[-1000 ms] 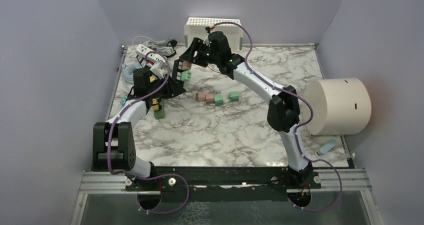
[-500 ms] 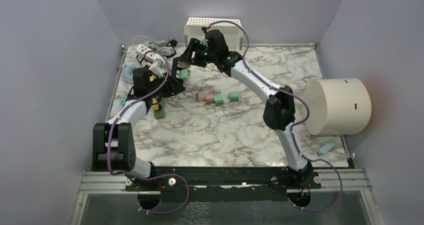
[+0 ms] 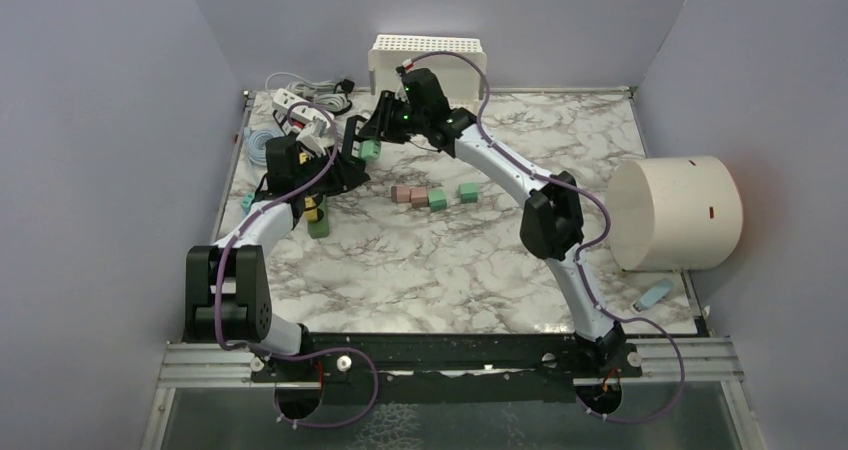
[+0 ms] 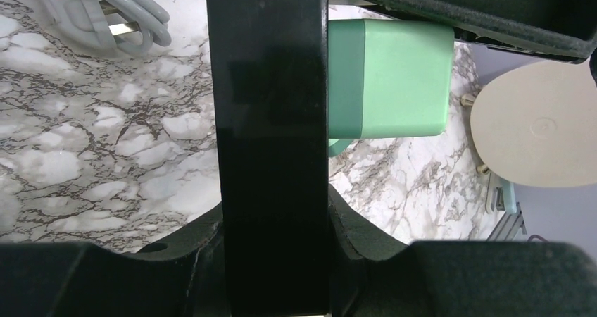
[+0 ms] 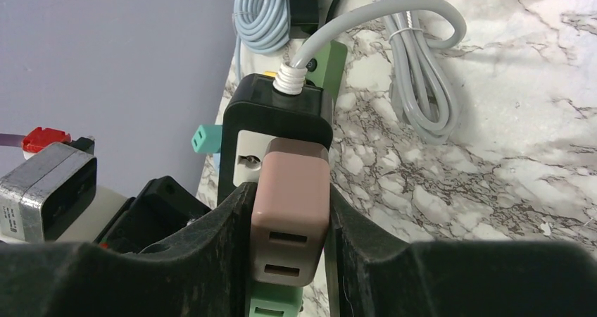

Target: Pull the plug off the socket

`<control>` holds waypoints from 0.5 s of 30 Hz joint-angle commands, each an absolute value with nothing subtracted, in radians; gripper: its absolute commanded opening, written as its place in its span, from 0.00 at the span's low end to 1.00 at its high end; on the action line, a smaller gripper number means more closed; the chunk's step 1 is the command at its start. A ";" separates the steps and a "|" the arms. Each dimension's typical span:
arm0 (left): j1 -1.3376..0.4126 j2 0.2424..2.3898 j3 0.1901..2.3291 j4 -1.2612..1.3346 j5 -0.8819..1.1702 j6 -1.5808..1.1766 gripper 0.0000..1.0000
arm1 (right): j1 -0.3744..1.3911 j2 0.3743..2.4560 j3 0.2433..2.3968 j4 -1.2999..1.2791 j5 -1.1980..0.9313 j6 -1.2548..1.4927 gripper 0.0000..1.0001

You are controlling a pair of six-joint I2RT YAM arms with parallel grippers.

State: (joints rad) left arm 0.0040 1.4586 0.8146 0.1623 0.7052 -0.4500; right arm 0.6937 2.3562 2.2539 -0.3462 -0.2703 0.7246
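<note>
A black power strip [image 5: 278, 113] with a white socket face and a grey cable stands at the table's back left. A pink USB plug [image 5: 290, 197] sits in it, with a green plug [image 5: 274, 310] just below. My right gripper [image 5: 290, 204] is shut on the pink plug, one finger on each side. In the top view the right gripper [image 3: 362, 135] covers the pink plug, and the green plug [image 3: 370, 150] shows beside it. My left gripper [image 4: 271, 204] is shut on the strip's black body [image 4: 271, 84], with the green plug [image 4: 391, 77] sticking out to the right. The left gripper also shows in the top view [image 3: 335, 175].
Pink and green blocks [image 3: 430, 197] lie mid-table. A green block stack [image 3: 318, 220] stands by the left arm. A white power strip [image 3: 300, 110], grey cable coils [image 3: 310, 85] and a white perforated box [image 3: 427, 55] are at the back. A cream cylinder [image 3: 675, 213] lies right.
My right gripper has moved down and now covers the pink plug that showed in the top view before. The left arm has not moved.
</note>
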 commanded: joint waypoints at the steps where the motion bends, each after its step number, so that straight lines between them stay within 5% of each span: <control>1: 0.000 1.401 0.810 0.267 0.721 -0.437 0.00 | 0.699 2.319 2.235 -0.348 -0.212 0.686 0.06; 15: 0.012 1.371 0.819 0.066 0.246 -0.491 0.00 | 0.699 2.084 2.032 -0.301 -0.216 0.695 0.01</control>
